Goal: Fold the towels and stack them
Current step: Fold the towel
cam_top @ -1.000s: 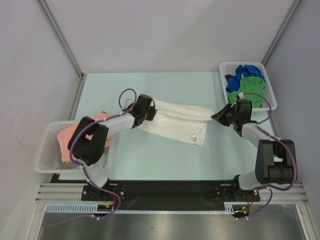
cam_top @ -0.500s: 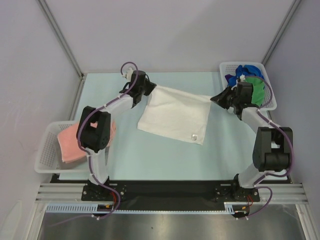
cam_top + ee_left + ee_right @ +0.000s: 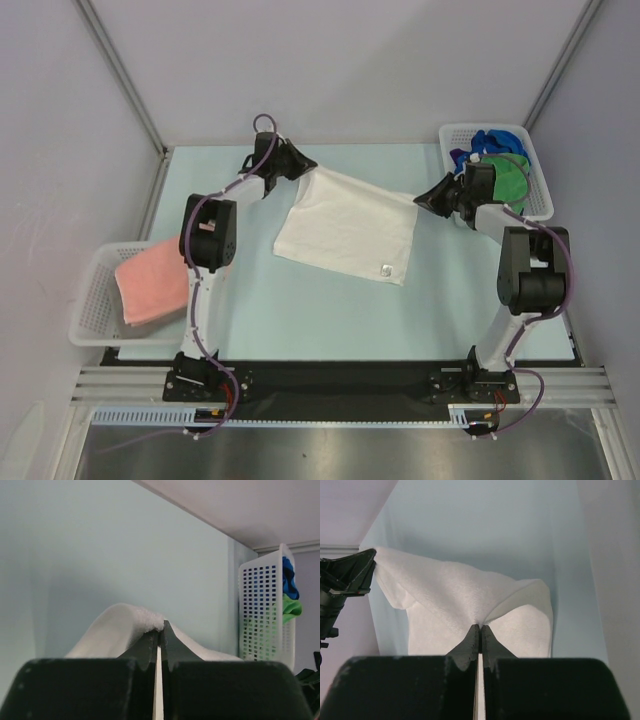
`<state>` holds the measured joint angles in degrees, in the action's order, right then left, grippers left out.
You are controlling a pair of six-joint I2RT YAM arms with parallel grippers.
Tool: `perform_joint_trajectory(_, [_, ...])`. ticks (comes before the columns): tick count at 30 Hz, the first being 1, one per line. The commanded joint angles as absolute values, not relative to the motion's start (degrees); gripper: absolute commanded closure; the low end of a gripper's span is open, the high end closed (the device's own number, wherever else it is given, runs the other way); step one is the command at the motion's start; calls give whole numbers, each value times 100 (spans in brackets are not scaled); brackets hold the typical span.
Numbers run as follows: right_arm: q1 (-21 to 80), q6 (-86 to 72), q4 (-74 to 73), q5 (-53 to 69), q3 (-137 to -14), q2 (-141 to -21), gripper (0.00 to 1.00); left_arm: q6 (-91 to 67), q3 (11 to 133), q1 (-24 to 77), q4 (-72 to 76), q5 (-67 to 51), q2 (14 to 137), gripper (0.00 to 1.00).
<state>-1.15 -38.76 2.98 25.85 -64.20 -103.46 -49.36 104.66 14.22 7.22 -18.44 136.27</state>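
A white towel [image 3: 350, 230] lies spread over the middle of the table, a small tag [image 3: 386, 267] near its front right corner. My left gripper [image 3: 308, 168] is shut on its far left corner, with terry cloth bunched at the tips [image 3: 161, 625]. My right gripper [image 3: 421, 199] is shut on its far right corner, the cloth [image 3: 470, 600] pulled taut from the tips [image 3: 480, 626] toward the left gripper [image 3: 355, 572]. A salmon pink towel [image 3: 152, 282] lies folded in the left basket. Blue [image 3: 495, 140] and green [image 3: 510, 180] towels are piled in the right basket.
A white lattice basket [image 3: 90, 300] sits at the table's left edge and another [image 3: 455, 135] at the far right corner, also in the left wrist view [image 3: 262, 615]. Grey walls enclose the table on three sides.
Both grippers have moved toward the far edge, drawing the white towel's far edge back and spreading the cloth flat. The left arm has stretched further out, still bent at the elbow.
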Motion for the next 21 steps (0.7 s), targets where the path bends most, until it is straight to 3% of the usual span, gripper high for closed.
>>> perform_joint_trajectory(1, [-167,-3859,492,2672,-6758,-10459,100,-4352,11038,1213,748,-2355,13702,99])
perform_joint_trajectory(4, [-158,-3867,536,2707,-6794,-10547,100,-3975,11083,1195,476,-2233,13685,95])
perform_joint_trajectory(6, [-150,-3867,589,2716,-6776,-10564,100,-3868,11048,1204,466,-2101,13606,83])
perform_joint_trajectory(8, [-123,-3867,615,2733,-6759,-10556,100,-3884,11022,1204,404,-2022,13544,79])
perform_joint_trajectory(11, [-79,-3867,615,2698,-6811,-10564,100,-4148,10855,1195,474,-1934,13299,57])
perform_joint_trajectory(21, [-53,-3946,633,2681,-7119,-10898,100,-4728,9343,1503,1388,-2030,12269,63])
